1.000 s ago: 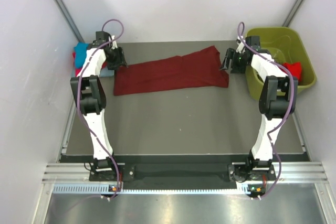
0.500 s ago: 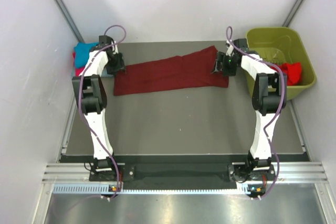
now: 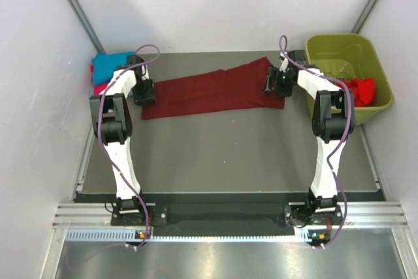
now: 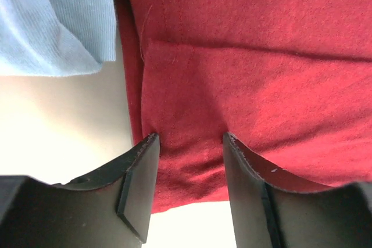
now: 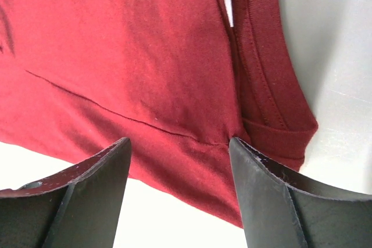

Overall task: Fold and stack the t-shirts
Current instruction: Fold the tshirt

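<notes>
Top external: one maroon shirt [image 3: 215,89] spread; both jaws parted astride its ends (unclamped).

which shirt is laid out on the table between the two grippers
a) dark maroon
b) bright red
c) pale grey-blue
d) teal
a: the dark maroon shirt lies stretched across the table, with the left gripper over one end and the right gripper over the other, both with jaws apart.
</notes>
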`<state>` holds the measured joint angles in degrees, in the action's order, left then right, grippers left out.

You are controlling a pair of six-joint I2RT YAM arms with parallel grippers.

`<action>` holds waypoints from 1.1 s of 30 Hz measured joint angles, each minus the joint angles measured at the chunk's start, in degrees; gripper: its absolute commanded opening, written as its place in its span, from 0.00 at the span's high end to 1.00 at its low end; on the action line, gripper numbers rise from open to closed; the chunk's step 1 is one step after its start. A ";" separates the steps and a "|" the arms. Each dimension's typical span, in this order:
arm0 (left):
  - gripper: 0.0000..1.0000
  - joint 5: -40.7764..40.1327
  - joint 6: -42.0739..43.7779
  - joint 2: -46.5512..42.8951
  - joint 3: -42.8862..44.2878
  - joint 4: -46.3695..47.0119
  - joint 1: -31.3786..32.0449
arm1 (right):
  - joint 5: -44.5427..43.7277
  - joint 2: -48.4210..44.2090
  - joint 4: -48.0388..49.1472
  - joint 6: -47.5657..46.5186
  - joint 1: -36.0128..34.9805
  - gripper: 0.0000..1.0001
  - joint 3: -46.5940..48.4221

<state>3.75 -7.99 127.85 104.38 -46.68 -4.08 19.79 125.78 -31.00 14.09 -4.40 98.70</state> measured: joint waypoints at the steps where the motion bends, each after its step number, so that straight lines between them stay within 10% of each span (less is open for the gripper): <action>1: 0.53 -0.13 0.04 -0.15 -0.26 0.04 0.00 | -0.39 0.02 0.00 0.07 0.00 0.33 0.00; 7: 1.00 -0.35 0.00 -1.90 -3.50 0.61 -0.07 | -2.82 0.90 -0.13 0.42 0.00 0.75 0.13; 11: 1.00 -0.09 0.24 -3.32 -5.70 0.79 0.17 | -3.72 1.86 -0.63 0.94 0.42 0.99 0.79; 33: 1.00 2.25 0.46 -23.74 -29.83 -3.13 10.10 | -2.73 17.11 -0.70 3.89 0.35 0.98 24.79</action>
<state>6.00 -7.53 104.12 74.54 -49.80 6.02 17.06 142.89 -31.70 17.98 -4.05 123.48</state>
